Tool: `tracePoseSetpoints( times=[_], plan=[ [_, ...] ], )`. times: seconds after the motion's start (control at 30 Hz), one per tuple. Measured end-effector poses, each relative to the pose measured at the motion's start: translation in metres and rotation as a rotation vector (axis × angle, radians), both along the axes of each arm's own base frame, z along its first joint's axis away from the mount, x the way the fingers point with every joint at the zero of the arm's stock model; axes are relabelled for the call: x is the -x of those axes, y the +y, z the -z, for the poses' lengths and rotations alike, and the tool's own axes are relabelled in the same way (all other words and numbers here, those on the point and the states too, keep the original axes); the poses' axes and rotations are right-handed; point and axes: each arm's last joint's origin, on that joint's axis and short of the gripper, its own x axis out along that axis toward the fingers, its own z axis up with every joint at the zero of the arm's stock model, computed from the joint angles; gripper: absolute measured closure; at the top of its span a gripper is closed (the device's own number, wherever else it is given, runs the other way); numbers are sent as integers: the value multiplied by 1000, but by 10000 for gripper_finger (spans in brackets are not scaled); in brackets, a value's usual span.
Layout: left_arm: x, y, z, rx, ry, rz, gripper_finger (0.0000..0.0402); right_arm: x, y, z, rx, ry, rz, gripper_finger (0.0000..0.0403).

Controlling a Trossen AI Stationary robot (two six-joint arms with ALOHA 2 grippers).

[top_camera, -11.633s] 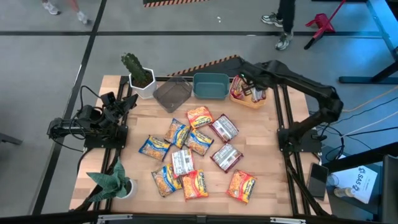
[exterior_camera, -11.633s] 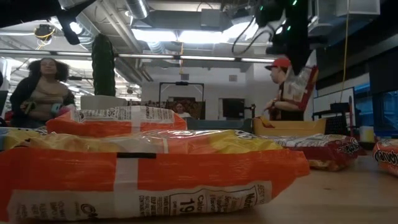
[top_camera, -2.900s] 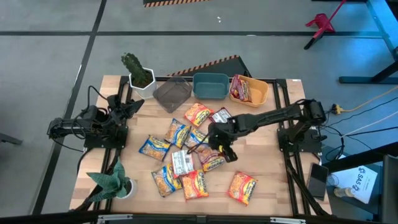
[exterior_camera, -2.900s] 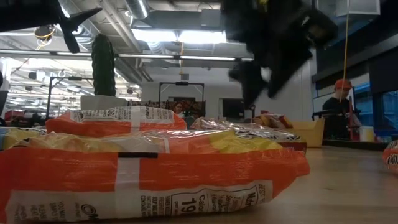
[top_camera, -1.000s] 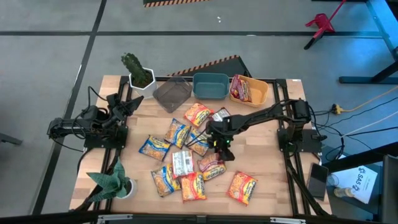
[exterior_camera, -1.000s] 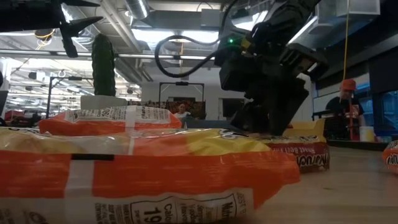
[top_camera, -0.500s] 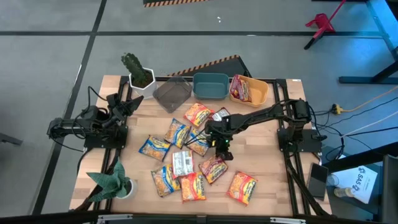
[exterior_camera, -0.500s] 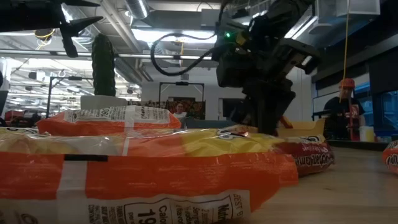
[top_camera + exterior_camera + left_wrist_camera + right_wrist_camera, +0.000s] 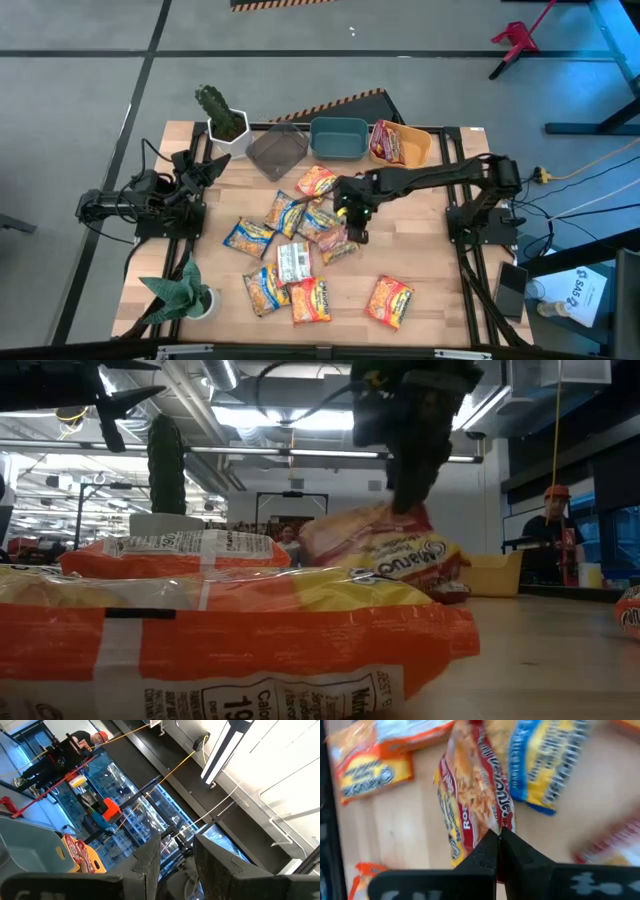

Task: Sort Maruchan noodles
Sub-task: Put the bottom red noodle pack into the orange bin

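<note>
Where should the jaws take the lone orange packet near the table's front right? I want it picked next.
Take the orange packet by a short crimped end, coming from above. It lies flat and apart from the others, so its edges look free; its flat middle offers little to pinch.

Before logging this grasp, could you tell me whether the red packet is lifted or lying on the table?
Lifted: the red packet hangs from the right gripper, whose fingers pinch its edge.

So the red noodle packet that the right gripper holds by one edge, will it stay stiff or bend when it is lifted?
The red packet hangs from the right gripper, pinched at one edge, so its crinkly film probably flexes while the noodle block inside keeps it fairly flat. It seems light, since a thin edge pinch carries it. It might swing or slip, because the glossy wrapper gives little grip.
</note>
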Motion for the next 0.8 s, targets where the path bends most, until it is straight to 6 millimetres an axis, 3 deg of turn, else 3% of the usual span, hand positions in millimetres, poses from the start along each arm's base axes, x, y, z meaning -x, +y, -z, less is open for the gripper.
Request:
tracePoseSetpoints(
  times=[0.37,0.8],
  plan=[
    [0,0,0,-1,0,1,292,54,-35,-53,210,55,265,403],
    [0,0,0,3,1,-5,292,130,-104,-102,445,37,600,403]
  ],
)
